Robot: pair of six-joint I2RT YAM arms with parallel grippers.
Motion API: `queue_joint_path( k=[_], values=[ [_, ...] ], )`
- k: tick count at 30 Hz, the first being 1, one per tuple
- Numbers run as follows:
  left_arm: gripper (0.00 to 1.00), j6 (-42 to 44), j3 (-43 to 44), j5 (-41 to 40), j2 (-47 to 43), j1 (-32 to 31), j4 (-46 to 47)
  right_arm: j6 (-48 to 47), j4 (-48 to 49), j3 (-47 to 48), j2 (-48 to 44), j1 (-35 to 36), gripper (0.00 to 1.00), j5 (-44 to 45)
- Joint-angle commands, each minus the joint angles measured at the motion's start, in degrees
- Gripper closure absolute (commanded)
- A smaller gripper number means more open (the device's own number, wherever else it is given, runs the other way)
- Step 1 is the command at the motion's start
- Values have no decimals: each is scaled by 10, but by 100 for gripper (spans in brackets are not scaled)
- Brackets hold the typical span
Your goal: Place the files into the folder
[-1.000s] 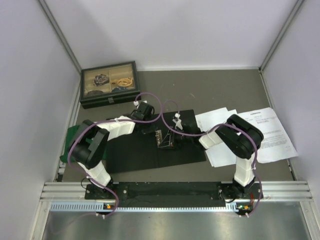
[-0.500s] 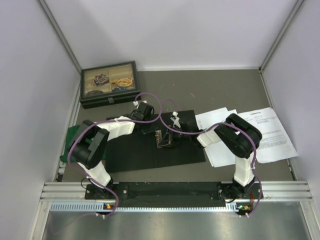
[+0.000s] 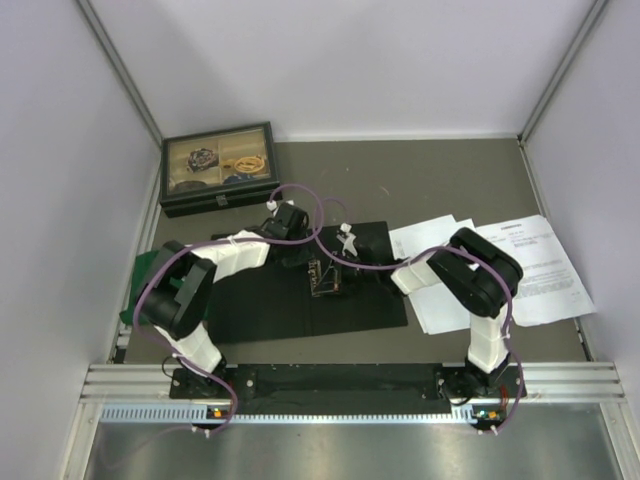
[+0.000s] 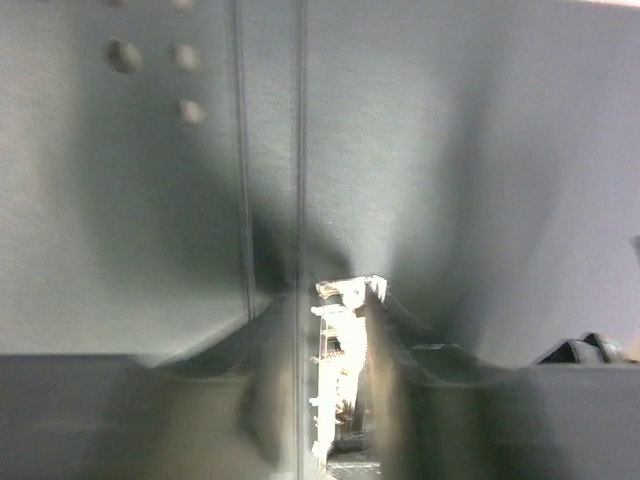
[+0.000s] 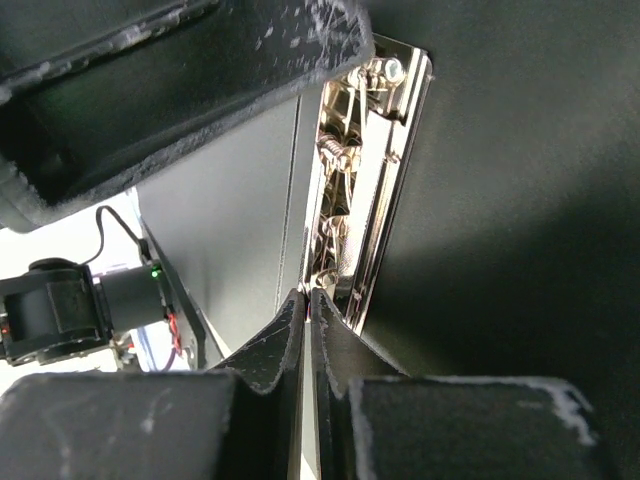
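Note:
The folder [image 3: 260,300] lies open on the table, black inside up, with its metal clip [image 3: 326,277] at the spine. My left gripper [image 3: 308,262] is low at the clip's left side. In the left wrist view the gripper [image 4: 335,400] is partly open around the bright clip [image 4: 340,340], and the view is blurred. My right gripper [image 3: 345,262] comes in from the right. In the right wrist view its fingers [image 5: 311,295] are shut, with the tips at the near end of the clip [image 5: 365,170]. The files [image 3: 540,270], loose white sheets, lie right of the folder.
A black glass-lidded box [image 3: 218,167] stands at the back left. A green cloth [image 3: 140,280] lies at the left edge, partly under the left arm. The aluminium rail [image 3: 350,380] runs along the near edge. Grey walls close in the sides and back.
My right gripper has stayed at the metal clip. The left gripper has stayed at the clip.

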Motion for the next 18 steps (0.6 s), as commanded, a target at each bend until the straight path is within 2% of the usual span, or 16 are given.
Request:
queue_joint_path(
  k=[1,2,4,5,9,14,18],
  values=[
    [51,28,7,-45,-57,5,-97,-56,-76,13,2,24,100,63],
    [44,31,5,-52,-90,5,-104,-60,-86,12,-1,25,100,74],
    [45,33,-10,-62,-115,9,-117,-65,-110,9,-6,29,100,102],
    [61,31,-17,-60,-134,10,-117,-66,-115,8,-7,31,100,108],
    [84,20,-79,-14,-138,11,-92,-62,-133,14,3,40,100,136],
    [98,6,-134,39,-106,10,-40,-54,-222,37,14,67,100,223],
    [100,-2,-159,18,-86,13,-44,-31,-285,43,27,83,100,285]
  ],
)
